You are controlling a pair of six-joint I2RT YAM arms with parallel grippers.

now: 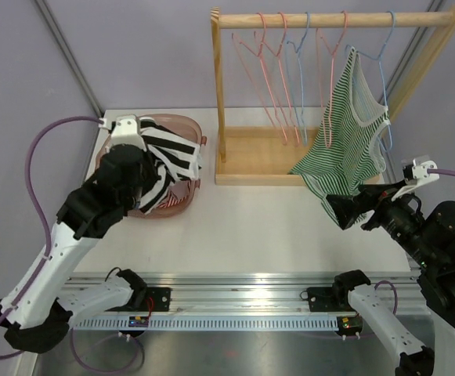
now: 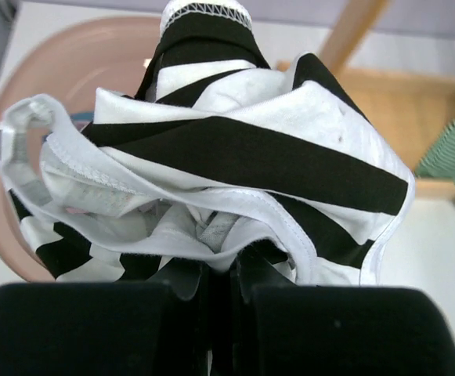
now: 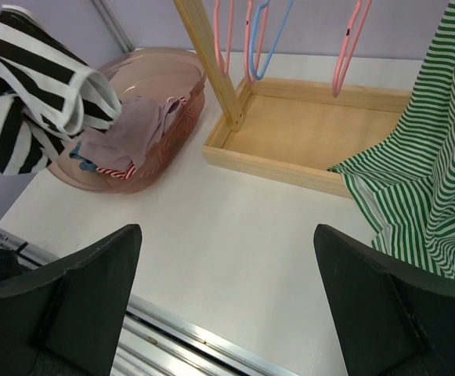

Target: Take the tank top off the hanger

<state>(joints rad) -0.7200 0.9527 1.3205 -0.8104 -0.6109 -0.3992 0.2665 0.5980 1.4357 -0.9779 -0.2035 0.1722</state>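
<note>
Holding black-striped top (image 1: pixel 171 155), left claw (image 2: pixel 221 270) above tub (image 1: pixel 184 124)

A plain pale lilac wall (image 1: pixel 141 55) is closing off the space behind a flat white rectangular tabletop (image 1: pixel 250 227). A slim grey metal strut (image 1: pixel 66 55) is slanting down that wall toward the table's far left corner. A ribbed silver aluminium rail (image 1: pixel 243 301) is running along the near edge, glinting under soft, even light.

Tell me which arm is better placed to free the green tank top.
Right: the right fingers are open beside the green tank top; the left fingers clamp a black-and-white garment over the pink basin.
</note>
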